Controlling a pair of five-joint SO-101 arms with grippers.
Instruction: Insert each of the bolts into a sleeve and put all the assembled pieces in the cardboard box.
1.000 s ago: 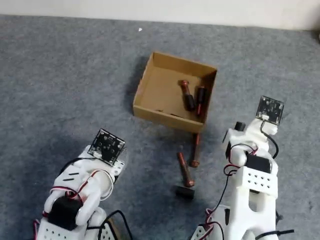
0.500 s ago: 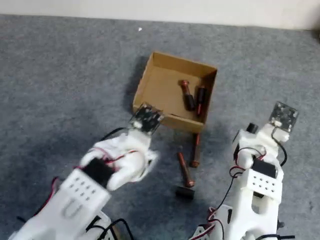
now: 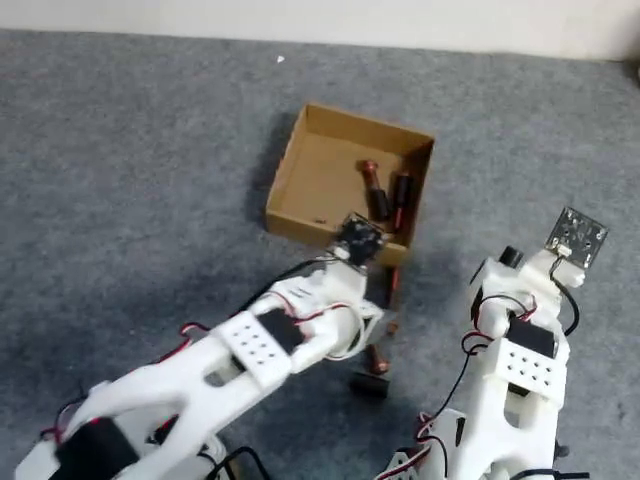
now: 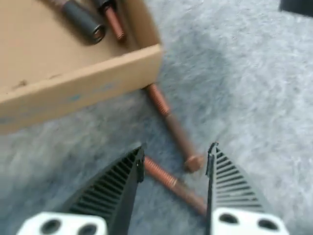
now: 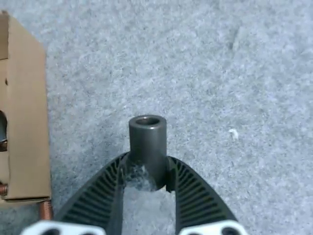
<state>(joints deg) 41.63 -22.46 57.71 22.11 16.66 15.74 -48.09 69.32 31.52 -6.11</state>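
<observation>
My left gripper [image 4: 175, 157] hangs open just above two copper bolts on the grey carpet. One bolt [image 4: 171, 127] runs out from the front wall of the cardboard box [image 4: 73, 88]; the other bolt [image 4: 173, 185] lies between the fingers. In the high view the left arm [image 3: 300, 320] stretches over these bolts [image 3: 392, 285] in front of the box [image 3: 300, 225]. Two bolt-and-sleeve pieces [image 3: 388, 197] lie inside the box. My right gripper [image 5: 146, 171] is shut on a dark sleeve [image 5: 147, 139], held upright above the carpet to the right of the box [image 5: 27, 112].
A loose black sleeve [image 3: 369, 384] lies on the carpet just in front of the bolts, between the two arms. The right arm [image 3: 525, 350] stands at the right. Bare grey carpet surrounds the box, with a pale wall strip at the far edge.
The left arm has swung from the near left out over the bolts in front of the box. The right arm has drifted a little to the right, still gripping its sleeve.
</observation>
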